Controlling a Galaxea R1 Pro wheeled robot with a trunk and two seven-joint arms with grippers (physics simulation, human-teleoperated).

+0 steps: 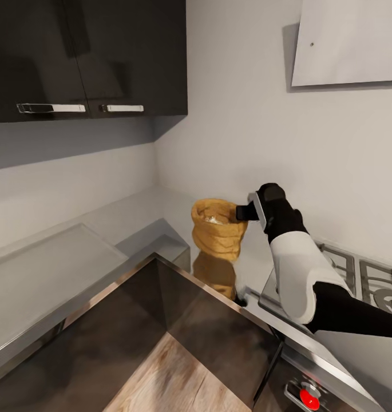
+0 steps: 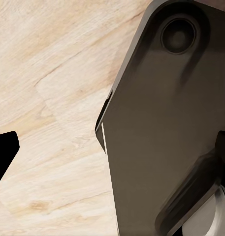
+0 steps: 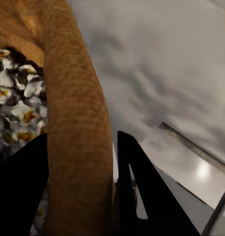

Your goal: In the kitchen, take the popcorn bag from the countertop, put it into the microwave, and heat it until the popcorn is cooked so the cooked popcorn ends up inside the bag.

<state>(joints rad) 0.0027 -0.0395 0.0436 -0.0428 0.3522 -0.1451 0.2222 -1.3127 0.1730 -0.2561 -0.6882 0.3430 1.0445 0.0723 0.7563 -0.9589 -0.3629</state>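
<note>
The tan popcorn bag (image 1: 218, 232) stands upright in the corner of the grey countertop (image 1: 58, 263), its reflection showing on the glossy top below it. Whitish popcorn (image 1: 212, 219) fills its mouth. My right gripper (image 1: 241, 213) is shut on the bag's rolled rim from the right. In the right wrist view that gripper (image 3: 80, 147) has the rim (image 3: 75, 113) between its dark fingers, one inside over the popcorn (image 3: 14, 103) and one outside. My left gripper (image 2: 110, 147) hangs open over the wooden floor (image 2: 53, 73). The microwave is out of view.
A grated gas hob (image 1: 361, 274) lies right of the bag, under my right arm, with a red knob (image 1: 309, 399) on its front. Dark upper cabinets (image 1: 87, 57) hang at the upper left and a pale hood (image 1: 350, 40) at the upper right. The robot's dark base (image 2: 166, 123) is beside my left gripper.
</note>
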